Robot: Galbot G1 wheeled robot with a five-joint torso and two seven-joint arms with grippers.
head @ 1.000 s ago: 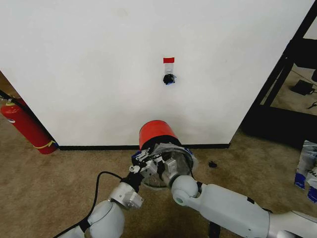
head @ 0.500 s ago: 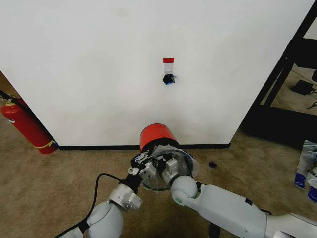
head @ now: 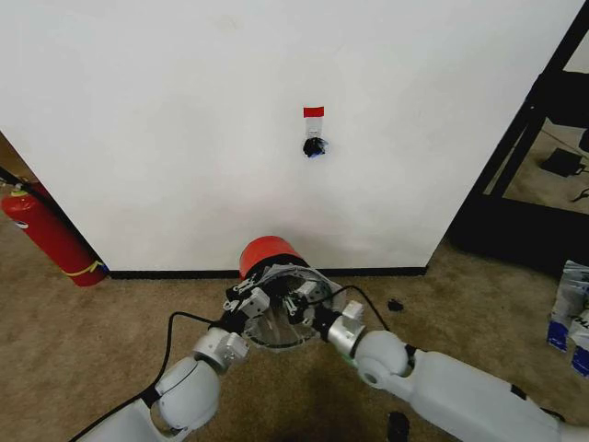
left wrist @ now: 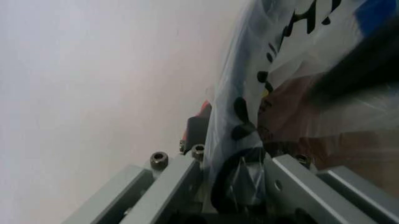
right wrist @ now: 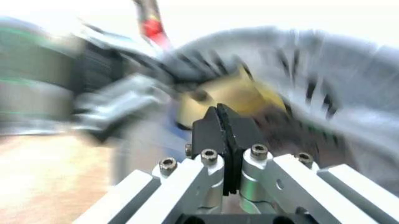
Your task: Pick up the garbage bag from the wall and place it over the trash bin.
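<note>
The trash bin (head: 270,255), dark with a red base, stands tipped at the foot of the white wall (head: 184,138). The garbage bag (head: 287,318), thin clear plastic, is stretched across its mouth. My left gripper (head: 245,299) holds the bag's left edge. In the left wrist view the lettered film (left wrist: 287,70) runs between the shut fingers of that gripper (left wrist: 240,172). My right gripper (head: 315,308) is at the bag's right side. Its pads (right wrist: 223,126) are pressed together against the film, with the yellow smiley (right wrist: 231,95) just beyond.
A black hook (head: 315,146) under a red tape strip (head: 314,111) is bare on the wall. A red fire extinguisher (head: 51,235) leans at the left. A black shelf frame (head: 534,129) and white-and-blue packages (head: 572,313) stand at the right. The carpet holds a small black scrap (head: 394,304).
The bin, the bag and both grippers have shifted left together. My right forearm has swung out to the right, and its gripper now sits at the bag's right edge.
</note>
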